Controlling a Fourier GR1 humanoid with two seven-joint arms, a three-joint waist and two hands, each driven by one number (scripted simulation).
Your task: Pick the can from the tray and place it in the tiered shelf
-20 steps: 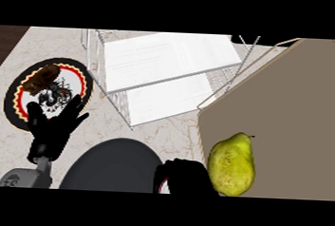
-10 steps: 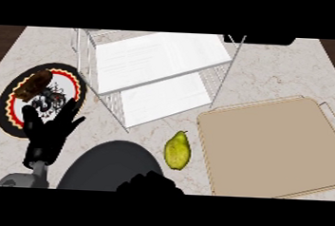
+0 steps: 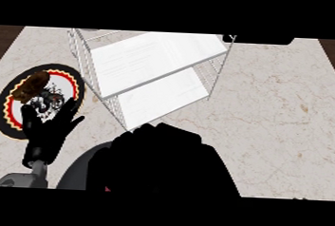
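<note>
Closest in, a big black mass fills the lower middle. That's the right hand (image 3: 165, 157), right up near the view, and there's no telling whether it is apart, together or clamped on anything. Only a small red bit of the can shows, at the lower left of that hand; the hand hides the rest. A dark grey rounded shape (image 3: 75, 175) sits just left of the mass.

Over at lower left, the left hand (image 3: 49, 128) is relaxed, with its fingers spread and pointing up over the near edge of the plate (image 3: 9, 115). A brown piece of food (image 3: 30, 83) sits on the plate's far side, beyond the fingertips.

Farther back, the white wire shelf (image 3: 155, 62) stands on the counter (image 3: 282, 120), its near corner just above the black mass.
</note>
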